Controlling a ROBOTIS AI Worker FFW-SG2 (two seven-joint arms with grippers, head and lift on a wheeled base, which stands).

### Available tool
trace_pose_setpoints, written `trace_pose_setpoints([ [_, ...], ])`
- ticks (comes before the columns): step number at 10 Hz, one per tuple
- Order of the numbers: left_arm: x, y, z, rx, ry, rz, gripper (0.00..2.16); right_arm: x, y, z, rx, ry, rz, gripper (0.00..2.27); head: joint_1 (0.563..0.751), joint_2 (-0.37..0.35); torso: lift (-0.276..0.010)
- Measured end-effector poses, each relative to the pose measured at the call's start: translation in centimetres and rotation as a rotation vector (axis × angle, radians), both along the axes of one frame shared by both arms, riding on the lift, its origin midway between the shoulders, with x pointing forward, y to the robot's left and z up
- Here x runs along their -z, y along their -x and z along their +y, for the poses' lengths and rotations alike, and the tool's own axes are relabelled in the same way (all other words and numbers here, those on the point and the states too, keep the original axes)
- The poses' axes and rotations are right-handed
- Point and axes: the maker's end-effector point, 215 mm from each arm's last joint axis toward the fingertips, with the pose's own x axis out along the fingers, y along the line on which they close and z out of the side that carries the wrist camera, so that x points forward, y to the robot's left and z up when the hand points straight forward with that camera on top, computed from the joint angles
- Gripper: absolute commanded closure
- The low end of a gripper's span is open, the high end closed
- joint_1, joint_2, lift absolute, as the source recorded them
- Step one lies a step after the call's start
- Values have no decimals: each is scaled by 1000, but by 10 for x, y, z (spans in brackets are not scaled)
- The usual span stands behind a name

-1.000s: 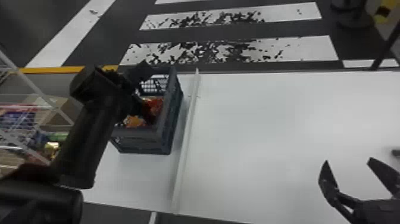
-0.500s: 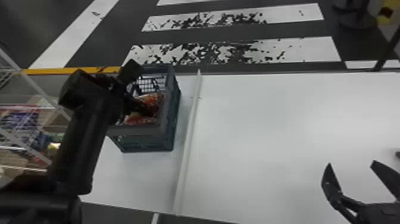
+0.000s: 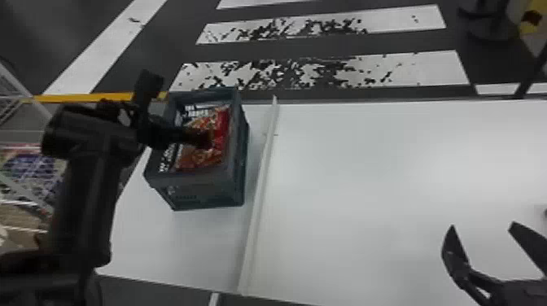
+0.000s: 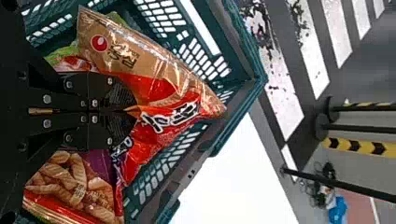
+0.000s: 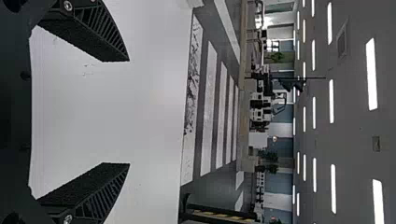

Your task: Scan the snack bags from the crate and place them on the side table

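We find the white bench (image 3: 386, 183) divided by a raised strip (image 3: 259, 187), with the crate (image 3: 205, 193) standing upright beside that strip, on the robot's left. We judge the task to be under way: one bag is gripped, while its scan and its placing on the side table remain to be done. How many bags are already dealt with, we cannot tell; at least a twist-snack bag (image 4: 77, 189) and part of a green bag (image 4: 63, 54) await handling in the crate.

We note the right hand (image 3: 482, 226) over the bench, well apart from the crate, its fingers spread and holding nothing. The left hand (image 4: 135, 111) is at the crate, clamped on the red and tan bag (image 4: 170, 119). That bag lies directly ahead of the fingertips, its near edge pinched between them, its body slanting toward a crate corner; whether it has cleared the rim, we cannot tell
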Motion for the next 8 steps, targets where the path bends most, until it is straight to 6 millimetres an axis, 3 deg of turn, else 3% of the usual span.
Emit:
trace_pose_setpoints([
  [3,-33,1,8,13,85,-45,2135,2,-1,0,1,-1,6,73,695,232,-94],
  [6,-79,4,18,-24,153,-132,2135,3,-3,1,1,-2,8,73,695,243,-94],
  [8,-97,7,17,-35,185,-155,2135,5,-4,2,0,-4,11,73,695,245,-94],
])
